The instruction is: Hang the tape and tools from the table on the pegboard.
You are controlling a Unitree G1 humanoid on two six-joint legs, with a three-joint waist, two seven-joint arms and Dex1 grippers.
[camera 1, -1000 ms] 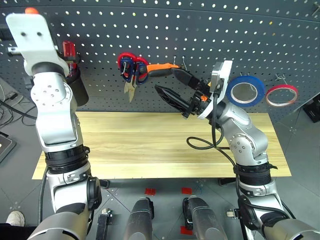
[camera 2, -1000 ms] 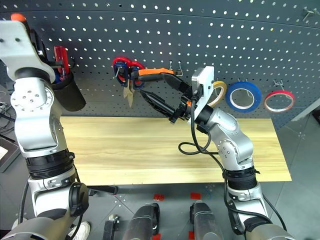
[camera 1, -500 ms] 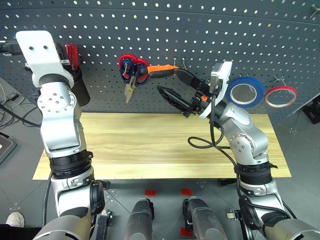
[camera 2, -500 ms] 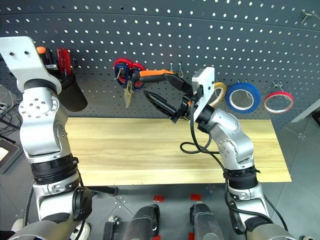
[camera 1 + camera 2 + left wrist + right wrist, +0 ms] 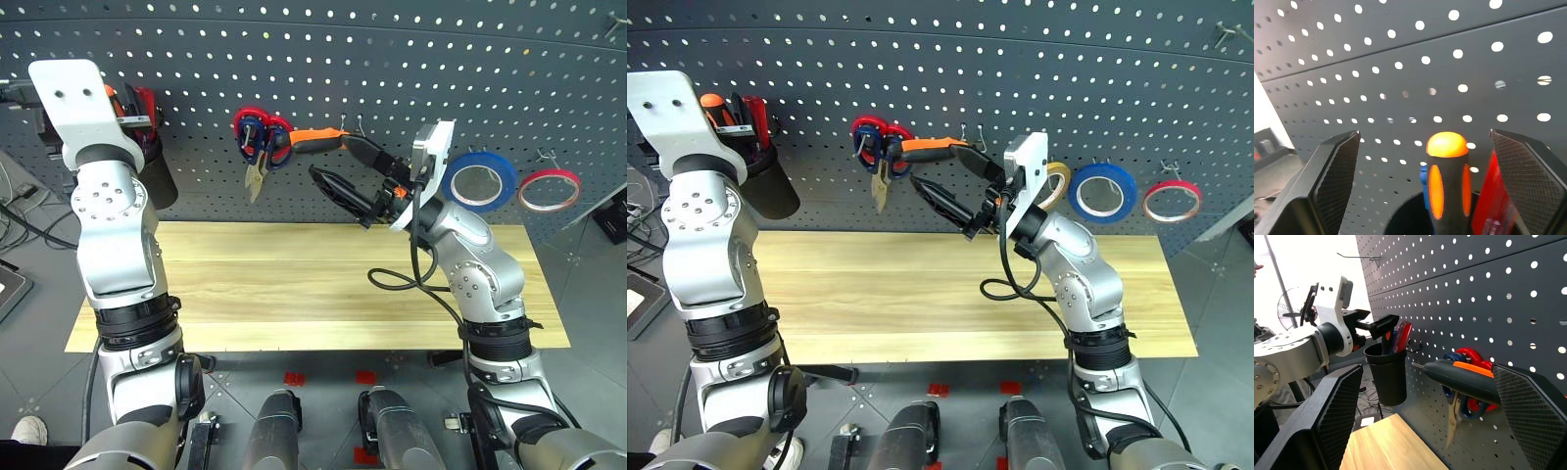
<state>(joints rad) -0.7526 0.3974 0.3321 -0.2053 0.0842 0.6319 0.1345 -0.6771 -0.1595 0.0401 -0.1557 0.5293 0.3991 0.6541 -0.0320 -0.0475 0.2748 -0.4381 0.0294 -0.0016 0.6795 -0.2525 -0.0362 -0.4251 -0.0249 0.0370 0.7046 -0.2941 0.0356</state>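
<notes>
The orange-and-black screwdriver [image 5: 1447, 181] stands handle-up in a black cup [image 5: 157, 174] on the pegboard [image 5: 392, 69]. My left gripper [image 5: 1424, 133] is open, with a finger on each side of that handle and not touching it. The orange-and-black utility knife hangs beside the dark-blue-handled scissors [image 5: 255, 139]. The knife pokes out between the fingers of my open right gripper [image 5: 345, 168]. The blue tape [image 5: 480, 179] hangs on a hook to the right.
Red-handled scissors [image 5: 279, 127] share the hook area with the blue-handled ones. A red screwdriver [image 5: 752, 110] is also in the cup. A thin yellow roll [image 5: 1055, 183] and a thin red roll [image 5: 551, 188] flank the blue tape. The wooden table [image 5: 294, 284] lies below.
My left gripper has opened and let go of the orange-and-black screwdriver, which now stands in the cup. The right gripper has stayed open and still by the utility knife.
</notes>
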